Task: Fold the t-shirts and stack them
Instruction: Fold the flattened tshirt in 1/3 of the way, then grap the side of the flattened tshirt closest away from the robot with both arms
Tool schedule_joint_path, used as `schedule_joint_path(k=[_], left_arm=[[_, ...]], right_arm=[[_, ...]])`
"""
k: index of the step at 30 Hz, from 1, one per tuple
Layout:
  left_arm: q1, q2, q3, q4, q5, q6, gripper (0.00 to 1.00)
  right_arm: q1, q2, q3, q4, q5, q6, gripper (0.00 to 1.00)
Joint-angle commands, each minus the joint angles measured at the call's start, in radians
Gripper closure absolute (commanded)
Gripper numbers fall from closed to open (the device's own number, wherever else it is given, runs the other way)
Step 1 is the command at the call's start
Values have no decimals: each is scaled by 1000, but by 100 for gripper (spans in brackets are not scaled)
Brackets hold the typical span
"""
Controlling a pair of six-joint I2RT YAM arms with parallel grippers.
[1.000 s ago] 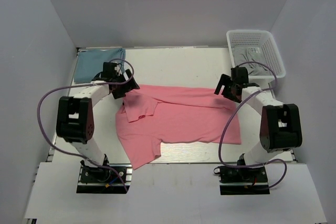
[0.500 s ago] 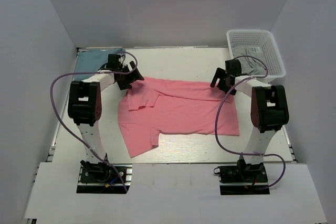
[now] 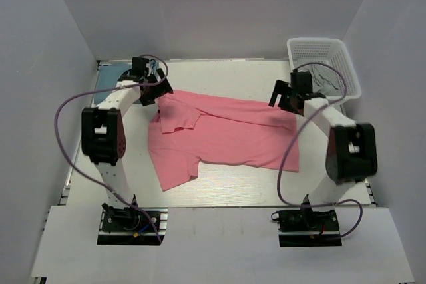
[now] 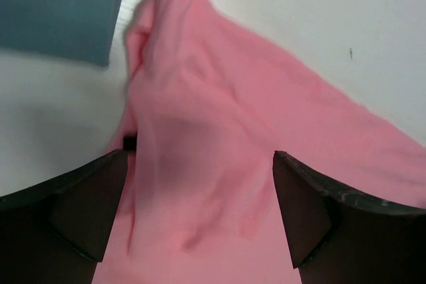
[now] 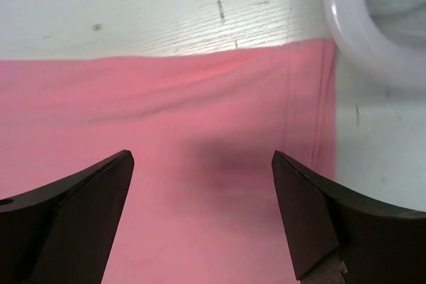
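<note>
Left gripper [image 4: 200, 164]: jaws spread wide, nothing in them, hanging right over the pink shirt's left end.
Right gripper [image 5: 201, 161]: same deal, wide apart and empty, over the far right corner by the hem.
Pink t-shirt [image 3: 226, 134]: mid-table, long axis running left to right, directly under both grippers, so each arm gets its own end.
Teal t-shirt [image 3: 106, 79]: far left corner, looks folded, mostly hidden behind the left arm.
Basket [image 3: 325, 46]: far right, some grey cloth inside, can't tell what.

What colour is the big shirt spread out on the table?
The shirt is salmon pink all over. You see it best in the top view.
</note>
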Motion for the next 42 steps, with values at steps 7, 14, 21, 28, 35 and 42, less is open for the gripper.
schedule_joint_path(k=[7, 14, 21, 28, 35, 42], left_arm=[[-16, -561, -524, -39, 65, -177, 0], [-65, -844, -719, -290, 46, -182, 0], [-114, -1053, -857, -394, 127, -214, 0], [-192, -965, -1044, -275, 189, -317, 0], [-246, -899, -963, -316, 49, -337, 0], [-275, -804, -993, -235, 40, -346, 14]], right_arm=[[3, -547, -484, 173, -116, 170, 10], [4, -758, -639, 207, -151, 192, 10], [1, -809, -710, 292, -228, 146, 10], [1, -778, -719, 312, -216, 150, 10], [-2, -751, -724, 348, -245, 144, 10], [0, -763, -728, 328, -206, 146, 10]])
